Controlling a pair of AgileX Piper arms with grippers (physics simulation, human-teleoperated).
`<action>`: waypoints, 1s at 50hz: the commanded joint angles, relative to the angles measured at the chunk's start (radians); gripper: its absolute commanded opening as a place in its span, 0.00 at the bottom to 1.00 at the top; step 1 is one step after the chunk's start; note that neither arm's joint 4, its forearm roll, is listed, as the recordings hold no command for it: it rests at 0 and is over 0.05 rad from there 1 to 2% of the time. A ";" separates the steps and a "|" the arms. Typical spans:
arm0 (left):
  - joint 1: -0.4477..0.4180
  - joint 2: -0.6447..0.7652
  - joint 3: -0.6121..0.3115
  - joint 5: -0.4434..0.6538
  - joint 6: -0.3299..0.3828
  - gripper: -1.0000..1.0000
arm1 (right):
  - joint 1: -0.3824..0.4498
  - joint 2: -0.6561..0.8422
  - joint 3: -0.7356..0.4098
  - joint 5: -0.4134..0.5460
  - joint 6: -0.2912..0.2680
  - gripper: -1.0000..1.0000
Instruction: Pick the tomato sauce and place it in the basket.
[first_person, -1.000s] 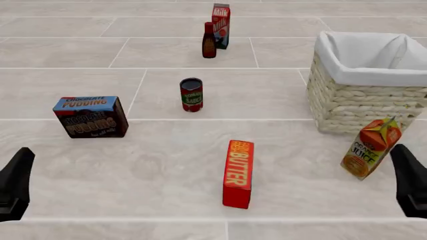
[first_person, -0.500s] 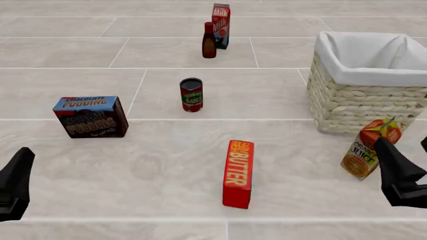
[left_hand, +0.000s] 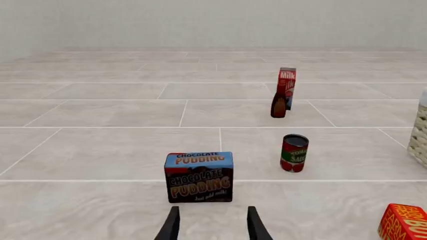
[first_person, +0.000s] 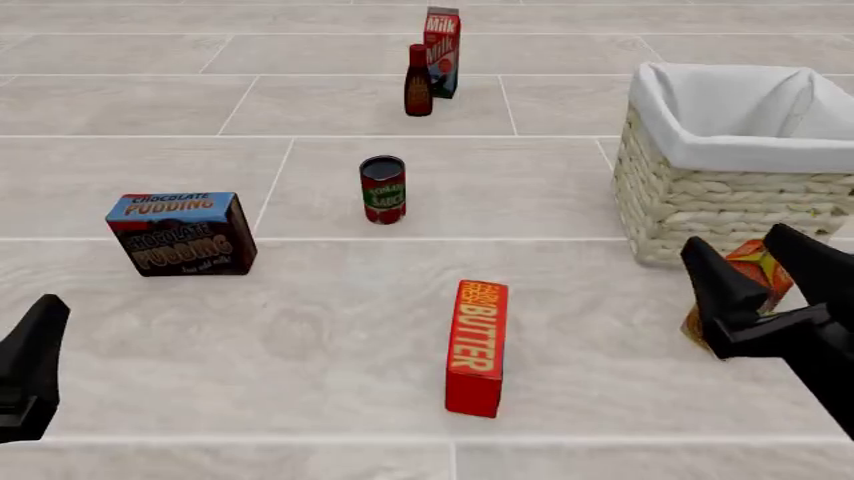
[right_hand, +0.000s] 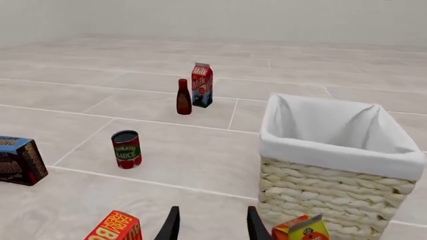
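The tomato sauce (first_person: 383, 189) is a small can with a red and green label, standing upright on the tiled surface at mid-distance, also in the left wrist view (left_hand: 294, 153) and right wrist view (right_hand: 126, 149). The wicker basket (first_person: 727, 205) with a white liner stands at the right, its wall at the right of the right wrist view (right_hand: 320, 185). My right gripper (first_person: 731, 236) hovers open in front of the basket, far right of the can. At the near left edge, my left gripper (first_person: 40, 340) is open with nothing between its fingers (left_hand: 172, 226).
A chocolate pudding box (first_person: 180, 233) stands at the left. A red butter box (first_person: 478, 346) lies flat in the near middle. An orange juice carton (first_person: 758, 268) is partly behind my right gripper. A brown bottle (first_person: 418, 82) and a milk carton (first_person: 442, 38) stand at the back.
My right gripper has moved forward and leftward, rising in front of the orange juice carton toward the basket's near side. The left gripper and all objects have stayed put.
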 joint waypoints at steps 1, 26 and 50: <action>0.000 0.000 0.000 0.000 0.000 1.00 | 0.050 0.200 -0.053 -0.123 -0.030 1.00; 0.000 0.000 0.000 0.000 0.000 1.00 | 0.161 0.547 -0.263 -0.157 -0.066 1.00; 0.000 0.000 0.000 0.000 0.000 1.00 | 0.223 0.764 -0.439 -0.146 -0.089 1.00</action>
